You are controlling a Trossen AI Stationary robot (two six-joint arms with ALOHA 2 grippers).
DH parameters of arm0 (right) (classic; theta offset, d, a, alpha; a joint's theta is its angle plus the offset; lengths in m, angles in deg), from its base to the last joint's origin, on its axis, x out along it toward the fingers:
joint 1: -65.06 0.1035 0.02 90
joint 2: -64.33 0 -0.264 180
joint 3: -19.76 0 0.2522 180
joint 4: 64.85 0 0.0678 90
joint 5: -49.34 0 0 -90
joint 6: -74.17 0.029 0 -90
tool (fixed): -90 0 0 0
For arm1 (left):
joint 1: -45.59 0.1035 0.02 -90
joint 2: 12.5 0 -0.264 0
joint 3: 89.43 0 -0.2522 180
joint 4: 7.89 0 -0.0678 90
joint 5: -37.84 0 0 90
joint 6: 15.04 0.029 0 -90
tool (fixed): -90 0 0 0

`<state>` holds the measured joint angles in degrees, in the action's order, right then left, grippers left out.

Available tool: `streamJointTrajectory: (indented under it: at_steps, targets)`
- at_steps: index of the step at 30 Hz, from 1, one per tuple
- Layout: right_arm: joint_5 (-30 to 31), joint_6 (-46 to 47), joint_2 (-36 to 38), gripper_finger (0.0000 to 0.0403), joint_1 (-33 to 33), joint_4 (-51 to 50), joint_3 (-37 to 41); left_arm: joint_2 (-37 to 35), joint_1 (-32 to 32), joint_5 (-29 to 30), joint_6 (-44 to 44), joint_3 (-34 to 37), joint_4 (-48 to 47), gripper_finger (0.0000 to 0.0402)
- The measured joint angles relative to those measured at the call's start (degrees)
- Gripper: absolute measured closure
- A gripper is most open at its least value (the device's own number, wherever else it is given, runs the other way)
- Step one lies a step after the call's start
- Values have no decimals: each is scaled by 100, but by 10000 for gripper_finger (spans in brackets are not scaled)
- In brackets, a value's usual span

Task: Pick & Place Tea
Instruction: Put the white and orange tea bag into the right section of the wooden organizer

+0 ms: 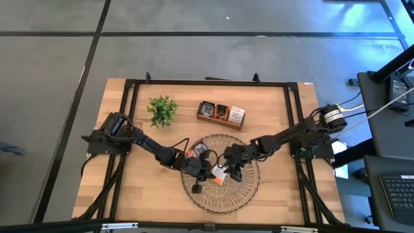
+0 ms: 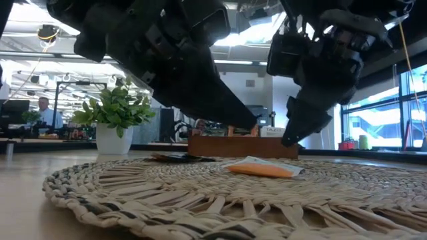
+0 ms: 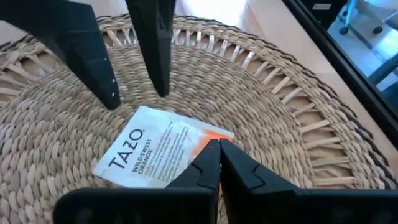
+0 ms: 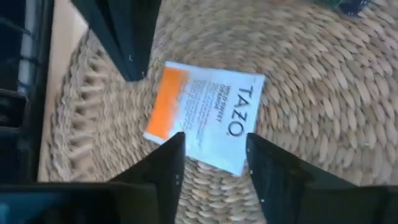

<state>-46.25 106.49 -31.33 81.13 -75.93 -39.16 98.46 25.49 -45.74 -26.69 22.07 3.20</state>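
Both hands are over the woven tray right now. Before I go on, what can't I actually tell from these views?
- High view: the tea sachet on the woven tray is partly covered by the left hand and right hand; contact unclear.
- Low view: the wooden box contents are too small, partly behind the arms.
- High view: dark sachets near the tray's rim sit under the left arm; count unclear.

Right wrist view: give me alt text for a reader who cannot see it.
A white and orange Tazo tea sachet lies flat on the round woven tray, just beyond the right pincer, whose dark fingers stand apart above it. The left pincer, closed, points down at the tray from the opposite side.
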Motion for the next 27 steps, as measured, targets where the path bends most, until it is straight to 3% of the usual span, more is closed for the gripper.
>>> streamJointTrajectory:
  at_steps: [6, 27]
  targets:
    - [-1, 138, -82, 195, 0, 403, -6, 71, -49, -49, -6, -9, 33, 400]
    - [-107, 962, -400, 207, -155, 238, -2, 480, -30, -53, -583, -18, -61, 400]
